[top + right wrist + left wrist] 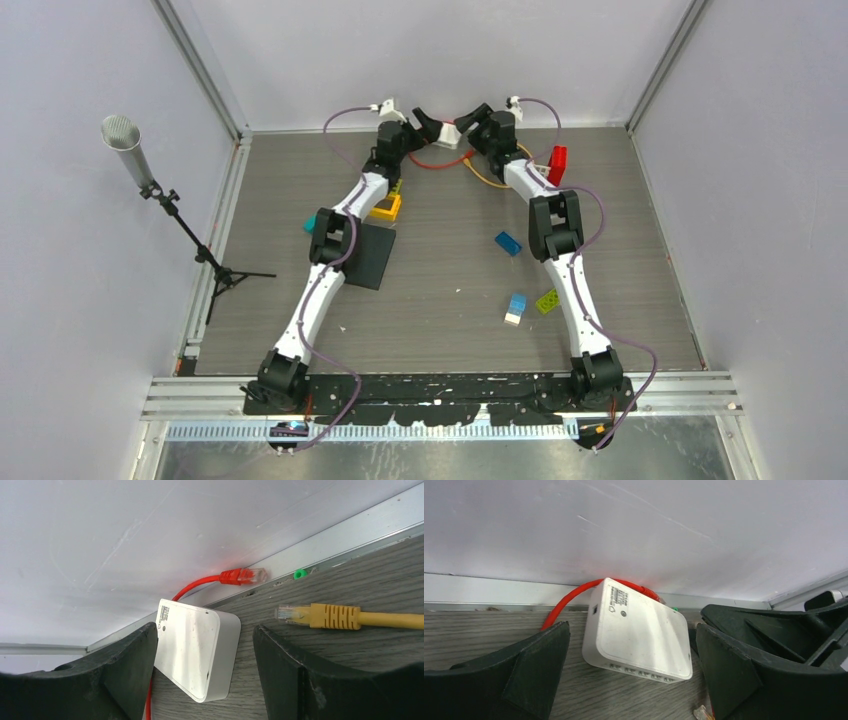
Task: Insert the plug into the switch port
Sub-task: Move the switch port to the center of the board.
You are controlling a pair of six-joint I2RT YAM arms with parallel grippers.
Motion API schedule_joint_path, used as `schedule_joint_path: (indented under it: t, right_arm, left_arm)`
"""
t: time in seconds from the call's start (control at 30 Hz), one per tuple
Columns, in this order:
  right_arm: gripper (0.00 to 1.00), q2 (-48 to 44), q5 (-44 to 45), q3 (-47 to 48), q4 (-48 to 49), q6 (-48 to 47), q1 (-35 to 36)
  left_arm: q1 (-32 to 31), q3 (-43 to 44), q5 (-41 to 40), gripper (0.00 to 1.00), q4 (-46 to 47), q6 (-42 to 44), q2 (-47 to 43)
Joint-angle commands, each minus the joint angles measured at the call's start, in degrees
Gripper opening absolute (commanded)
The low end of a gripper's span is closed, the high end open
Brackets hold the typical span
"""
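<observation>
The switch lies at the far edge of the surface by the wall, yellow plug loose beside it, red plug against the wall. Left end effector and right end effector flank it, both released.

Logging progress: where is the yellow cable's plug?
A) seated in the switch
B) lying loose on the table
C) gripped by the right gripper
B: the yellow plug lies on the table, apart from the white switch, nothing gripping it.
</observation>
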Motion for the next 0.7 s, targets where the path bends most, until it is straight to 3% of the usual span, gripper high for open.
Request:
schedule_joint_path:
  t: [0.0,0.3,0.5,0.67]
  right_arm:
    - [0.74,1.54,-2.9,0.88,-0.44,0.9,-0.79]
    - [0.74,2.81,-9.62,2.46,0.3,2.12,-1.79]
    - [0.58,2.9,-13.0,3.22,0.71,1.95,-1.81]
    - [0.53,1.51,-16.15,1.77,0.31,1.57,-1.8]
  left_arm:
    - [-1.81,2.31,1.98,1.0,-0.58,0.86,1.16]
    - [-1.89,2.75,6.35,1.0,-2.18,0.18,1.51]
    - [-1.89,0.85,9.03,1.0,-1.37,0.13,0.22]
    - [-1.89,-2.87,14.08,0.97,-1.98,1.17,-2.74]
